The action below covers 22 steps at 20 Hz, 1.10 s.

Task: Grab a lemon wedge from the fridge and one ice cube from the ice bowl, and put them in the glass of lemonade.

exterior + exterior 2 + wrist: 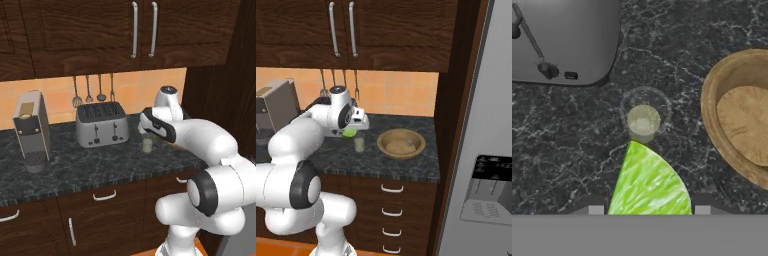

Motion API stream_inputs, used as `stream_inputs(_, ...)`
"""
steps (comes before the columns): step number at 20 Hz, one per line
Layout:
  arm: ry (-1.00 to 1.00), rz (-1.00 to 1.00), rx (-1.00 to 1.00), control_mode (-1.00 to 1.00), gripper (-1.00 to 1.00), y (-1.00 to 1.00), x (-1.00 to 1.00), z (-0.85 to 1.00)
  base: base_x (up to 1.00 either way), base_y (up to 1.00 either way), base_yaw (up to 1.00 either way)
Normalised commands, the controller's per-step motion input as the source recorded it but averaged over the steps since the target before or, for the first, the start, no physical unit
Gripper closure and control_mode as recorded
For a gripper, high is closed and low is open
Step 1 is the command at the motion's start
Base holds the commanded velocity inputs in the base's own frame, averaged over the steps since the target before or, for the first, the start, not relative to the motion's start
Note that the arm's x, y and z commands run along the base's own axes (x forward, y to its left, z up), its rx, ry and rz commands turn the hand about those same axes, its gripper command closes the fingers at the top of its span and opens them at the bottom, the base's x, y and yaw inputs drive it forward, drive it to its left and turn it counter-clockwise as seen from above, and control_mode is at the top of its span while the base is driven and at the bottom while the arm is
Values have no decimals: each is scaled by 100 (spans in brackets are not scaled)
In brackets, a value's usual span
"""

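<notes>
Lemon wedge (649, 182) | clamped in claw (649, 210), just above glass of lemonade (643, 120) | advice: centre over rim, lower, then release | ice bowl (743, 117) beside claw

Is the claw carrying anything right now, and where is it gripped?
Yes: the claw holds the lemon wedge by its wide end, pointed tip free, above the glass of lemonade.

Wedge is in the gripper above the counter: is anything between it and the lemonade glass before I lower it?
Nothing visible does. In the hand view the lemon wedge sits between the finger tips of the gripper, with the glass of lemonade just ahead, its mouth uncovered. The toaster and ice bowl stand off to either side.
</notes>
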Motion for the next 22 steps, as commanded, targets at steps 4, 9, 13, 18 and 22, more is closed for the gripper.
stream_inputs(4,0,0,0,-100,100,0,23,-33,0,0,0)
stream_inputs(9,10,0,0,-100,100,0,31,-11,0,0,0)
stream_inputs(13,6,0,0,-100,100,0,28,0,0,0,0)
stream_inputs(18,1,0,0,-100,100,0,30,0,0,0,0)
stream_inputs(22,0,0,0,-100,100,0,25,0,0,0,0)
